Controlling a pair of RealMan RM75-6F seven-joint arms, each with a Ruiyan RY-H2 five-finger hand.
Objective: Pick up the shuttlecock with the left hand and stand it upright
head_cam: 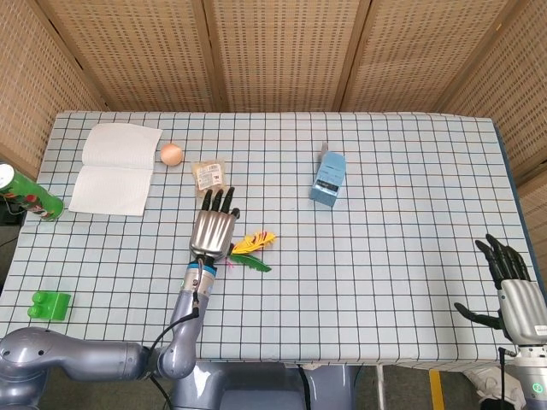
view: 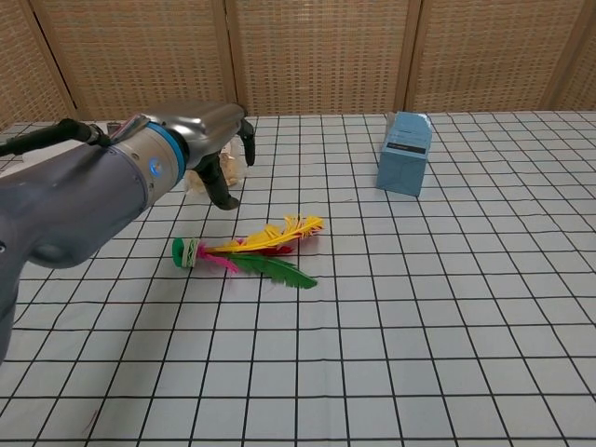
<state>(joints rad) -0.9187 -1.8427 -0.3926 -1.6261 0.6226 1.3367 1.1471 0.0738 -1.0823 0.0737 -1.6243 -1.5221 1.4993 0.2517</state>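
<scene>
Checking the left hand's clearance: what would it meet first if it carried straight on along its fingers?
Probably the clear plastic snack packet, lying just beyond the left hand, whose fingers point toward the table's far edge. Height is unclear, so the hand might pass above it.

Bright, even overhead light, soft faint shadows, sharp focus in both views.

Shuttlecock (head_cam: 242, 250) lying mid-desk (head_cam: 385, 213), left hand (head_cam: 213, 231) above its base end, packet (head_cam: 208, 177) behind, carton (head_cam: 328, 179) right, notebook (head_cam: 115, 167) far left.
</scene>
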